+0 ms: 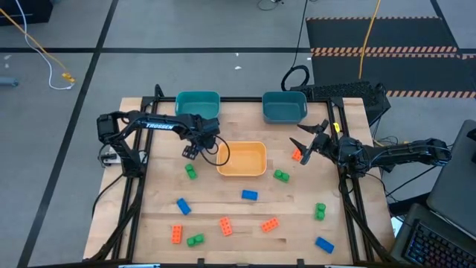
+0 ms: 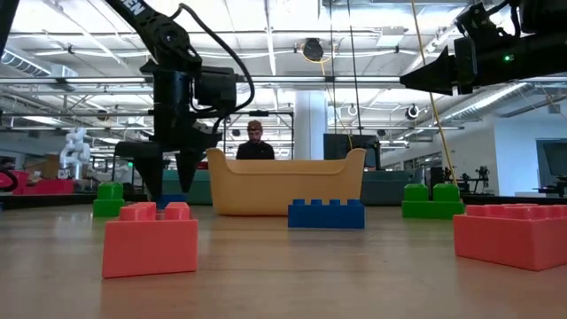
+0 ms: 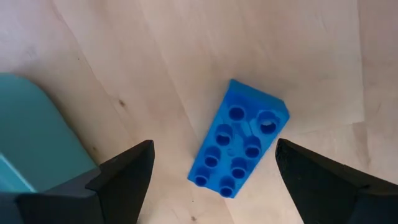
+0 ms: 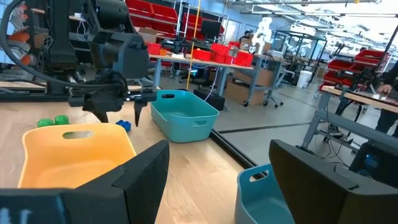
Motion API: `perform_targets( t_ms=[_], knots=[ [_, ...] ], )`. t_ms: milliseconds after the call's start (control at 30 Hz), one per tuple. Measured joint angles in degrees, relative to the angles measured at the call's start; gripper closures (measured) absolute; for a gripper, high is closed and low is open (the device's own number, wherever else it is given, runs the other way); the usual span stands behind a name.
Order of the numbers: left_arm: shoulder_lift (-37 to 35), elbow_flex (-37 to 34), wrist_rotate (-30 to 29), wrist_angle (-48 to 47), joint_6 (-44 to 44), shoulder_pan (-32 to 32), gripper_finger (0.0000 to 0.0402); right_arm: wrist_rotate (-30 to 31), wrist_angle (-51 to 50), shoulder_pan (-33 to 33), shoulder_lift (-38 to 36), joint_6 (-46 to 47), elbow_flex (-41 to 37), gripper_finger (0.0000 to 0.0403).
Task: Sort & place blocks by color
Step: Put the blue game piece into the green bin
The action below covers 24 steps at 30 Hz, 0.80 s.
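I have the left hand (image 1: 191,151) hanging over the table (image 1: 223,238) just left of the yellow-orange bin (image 1: 242,159), between that bin and the left teal bin (image 1: 198,105). Its fingers (image 3: 127,171) are spread wide and empty, and the left wrist view looks straight down on a blue block (image 3: 238,139) lying studs-up on the wood between them, not touched by either finger. A corner of the teal bin shows at the edge of that view.

My right hand (image 1: 303,147) sits raised near the right side of the table, below the right teal bin (image 1: 285,106), also open and holding nothing. An orange block (image 1: 296,155) lies right by it.

The remaining blocks are scattered over the near half of the table:
- green ones at (image 1: 190,171), (image 1: 281,176), (image 1: 320,211) and (image 1: 195,240)
- blue ones at (image 1: 249,195), (image 1: 183,206) and (image 1: 323,244)
- orange ones at (image 1: 176,234), (image 1: 225,225) and (image 1: 269,224)

From above, all three bins look empty.

In the low view a person (image 2: 256,142) shows behind the yellow-orange bin, out in the room.
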Motion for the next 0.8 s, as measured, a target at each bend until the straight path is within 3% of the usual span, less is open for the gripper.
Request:
perform_targets(
  t_ms=[533, 667, 800],
  knots=[
    [5.11, -0.11, -0.47, -0.21, -1.52, 0.05, 0.0069, -0.07, -0.76, 0.09, -0.04, 0.42, 0.00, 0.0133],
    [5.17, -0.17, 0.19, -0.35, -1.71, 0.01, 0.0120, -0.07, -0.76, 0.09, -0.04, 0.39, 0.00, 0.0133],
    [5.29, -0.26, 2.21, -1.30, -2.48, -0.03, 0.0216, -0.07, -0.75, 0.09, -0.04, 0.41, 0.00, 0.0133]
  ],
)
